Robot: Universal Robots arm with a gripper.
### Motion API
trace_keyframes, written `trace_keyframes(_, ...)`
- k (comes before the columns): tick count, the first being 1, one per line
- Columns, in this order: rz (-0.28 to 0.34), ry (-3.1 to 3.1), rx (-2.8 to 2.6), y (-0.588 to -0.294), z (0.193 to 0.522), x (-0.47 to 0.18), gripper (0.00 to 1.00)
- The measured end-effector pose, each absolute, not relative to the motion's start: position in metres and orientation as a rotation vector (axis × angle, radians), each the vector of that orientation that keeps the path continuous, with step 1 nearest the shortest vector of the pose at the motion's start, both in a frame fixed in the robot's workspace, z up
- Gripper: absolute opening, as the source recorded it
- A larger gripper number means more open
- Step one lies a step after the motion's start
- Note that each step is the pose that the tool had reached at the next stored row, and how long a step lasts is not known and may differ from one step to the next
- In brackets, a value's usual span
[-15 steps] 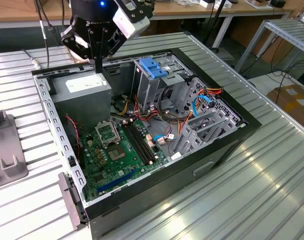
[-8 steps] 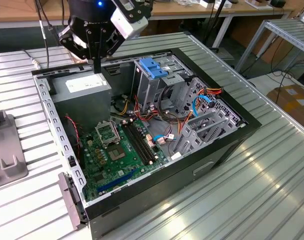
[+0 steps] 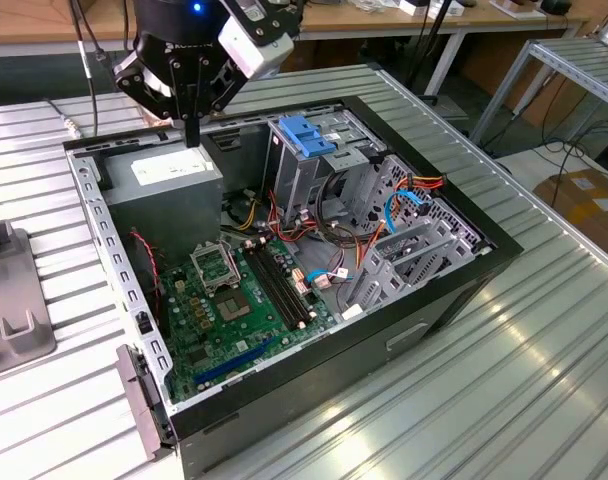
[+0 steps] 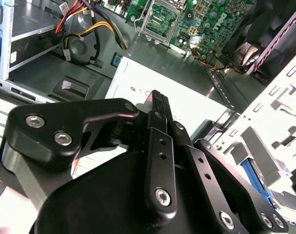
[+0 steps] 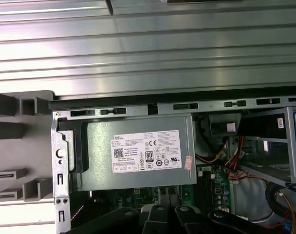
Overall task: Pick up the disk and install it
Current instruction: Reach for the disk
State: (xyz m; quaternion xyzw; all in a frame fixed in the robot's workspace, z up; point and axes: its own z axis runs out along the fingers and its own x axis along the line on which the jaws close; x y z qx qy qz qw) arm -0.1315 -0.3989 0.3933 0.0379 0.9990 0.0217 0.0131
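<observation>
My gripper (image 3: pixel 192 138) hangs over the back left corner of the open computer case (image 3: pixel 454 290), just above the grey power supply (image 3: pixel 169 175). Its black fingers (image 4: pixel 158 105) are pressed together, shut, with nothing between them. I cannot pick out the disk for certain. A slim bright blue strip (image 4: pixel 255 181) lies in a slot of the pale holder (image 4: pixel 279 122) beside the case, and it may be part of the disk's carrier. The power supply's white label (image 5: pixel 147 151) sits right below the gripper.
A broad blue bracket (image 3: pixel 308 135) sits on top of the drive cage (image 3: pixel 329 175). The green motherboard (image 3: pixel 234 300) with loose red and orange cables (image 3: pixel 329 250) fills the case floor. A grey slotted holder (image 3: pixel 9 300) stands at the exterior view's left on the ribbed metal table (image 3: pixel 524 380).
</observation>
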Motion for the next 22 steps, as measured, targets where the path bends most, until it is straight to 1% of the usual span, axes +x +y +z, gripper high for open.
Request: trace_keyframes(22,0.068,3.113,0.118,-0.3989,0.3933,-0.1388,0.1)
